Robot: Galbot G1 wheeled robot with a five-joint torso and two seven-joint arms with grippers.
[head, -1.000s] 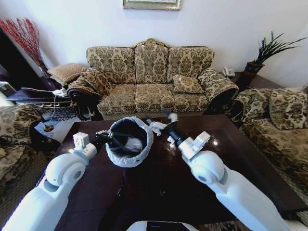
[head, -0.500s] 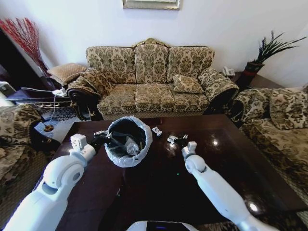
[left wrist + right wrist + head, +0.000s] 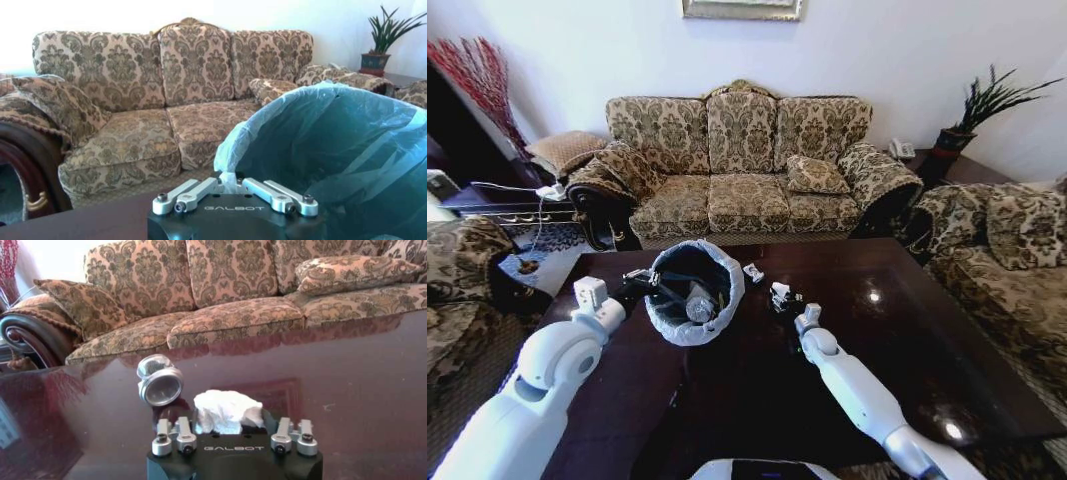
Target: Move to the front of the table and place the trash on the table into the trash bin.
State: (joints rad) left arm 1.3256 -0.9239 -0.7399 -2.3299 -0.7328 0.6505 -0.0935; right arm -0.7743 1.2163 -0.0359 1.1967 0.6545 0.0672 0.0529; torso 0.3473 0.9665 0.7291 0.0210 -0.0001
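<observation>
On the dark glossy table [image 3: 907, 330], my left gripper [image 3: 649, 284] is shut on the bagged rim of the black trash bin [image 3: 689, 262]. It holds the bin tilted with its mouth toward me. In the left wrist view the left gripper [image 3: 230, 179] pinches that rim [image 3: 230, 150]. A clear bottle [image 3: 699, 306] lies inside the bin. My right gripper [image 3: 779, 297] is stretched out low over the table, open around a crumpled white paper scrap [image 3: 225, 410]. A small shiny round container [image 3: 160, 386] lies just beyond it, near the bin.
A patterned sofa [image 3: 742, 160] stands behind the table, with an armchair [image 3: 1012, 250] at the right and another [image 3: 457, 260] at the left. A potted plant [image 3: 972, 115] stands at the back right. The table's right half [image 3: 347, 380] is bare.
My right arm left the bin's mouth, swung out and came down onto the paper scrap. A bottle now lies in the bin. The left arm and the bin stayed put.
</observation>
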